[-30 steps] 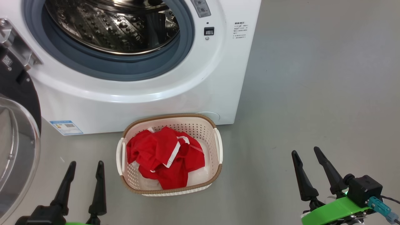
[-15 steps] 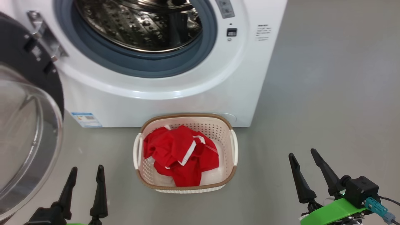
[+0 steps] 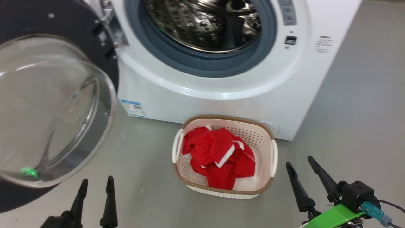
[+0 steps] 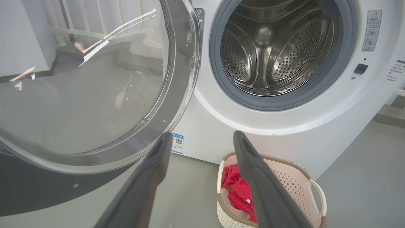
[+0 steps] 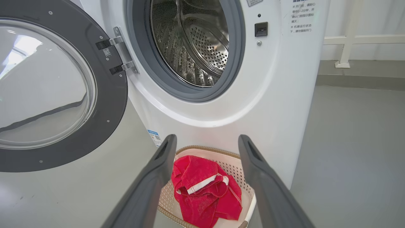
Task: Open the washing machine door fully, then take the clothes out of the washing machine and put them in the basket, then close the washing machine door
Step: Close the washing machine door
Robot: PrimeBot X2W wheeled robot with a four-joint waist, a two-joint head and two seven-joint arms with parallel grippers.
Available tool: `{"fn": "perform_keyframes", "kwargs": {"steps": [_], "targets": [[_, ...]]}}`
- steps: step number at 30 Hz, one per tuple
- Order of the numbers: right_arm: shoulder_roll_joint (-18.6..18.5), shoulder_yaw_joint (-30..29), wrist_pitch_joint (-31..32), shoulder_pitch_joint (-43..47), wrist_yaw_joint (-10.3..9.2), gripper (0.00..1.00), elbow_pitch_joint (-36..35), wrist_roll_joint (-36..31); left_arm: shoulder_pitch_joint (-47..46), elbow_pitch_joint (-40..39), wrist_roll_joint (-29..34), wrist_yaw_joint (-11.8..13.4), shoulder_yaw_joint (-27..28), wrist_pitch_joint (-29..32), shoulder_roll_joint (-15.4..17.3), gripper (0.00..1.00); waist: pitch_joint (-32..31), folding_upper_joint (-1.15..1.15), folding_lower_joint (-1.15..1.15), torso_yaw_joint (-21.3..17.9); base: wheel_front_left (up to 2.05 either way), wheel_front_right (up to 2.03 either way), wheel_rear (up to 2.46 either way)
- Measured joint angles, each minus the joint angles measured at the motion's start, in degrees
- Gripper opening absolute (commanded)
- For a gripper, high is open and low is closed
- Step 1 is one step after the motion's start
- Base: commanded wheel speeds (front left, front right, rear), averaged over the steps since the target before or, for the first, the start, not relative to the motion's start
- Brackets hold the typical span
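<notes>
Status: door (image 3: 53,107) stood swung wide on its hinge at my left, so step one was done. Clothes (image 3: 218,156) lay bunched in the basket (image 3: 227,118), just in front of the washing machine (image 3: 221,104). Drum (image 4: 269,53) looked empty. Loading the clothes and then closing the door remained. Left gripper (image 3: 97,180) and right gripper (image 3: 298,161) both hovered low, fingers spread, holding nothing; the left was nearer the door. Floor (image 3: 348,126) was plain grey and smooth. White railing (image 5: 348,39) ran along the wall behind.
</notes>
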Motion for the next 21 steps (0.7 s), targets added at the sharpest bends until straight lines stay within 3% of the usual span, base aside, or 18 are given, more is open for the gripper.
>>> {"fn": "perform_keyframes", "kwargs": {"steps": [11,21], "targets": [[-0.5,2.5,0.0,-0.1,0.0,1.0,1.1,0.5,1.3,1.0,-0.9,0.8,-1.8,0.0,0.0,1.0,-2.1,0.0,0.0,9.0,0.0,0.0,0.0],[-0.8,5.0,0.0,-0.1,0.0,1.0,1.9,0.6,2.6,1.2,-1.9,1.3,-2.5,0.0,0.0,1.0,-3.6,0.0,0.0,13.9,0.0,0.0,0.0]]}}
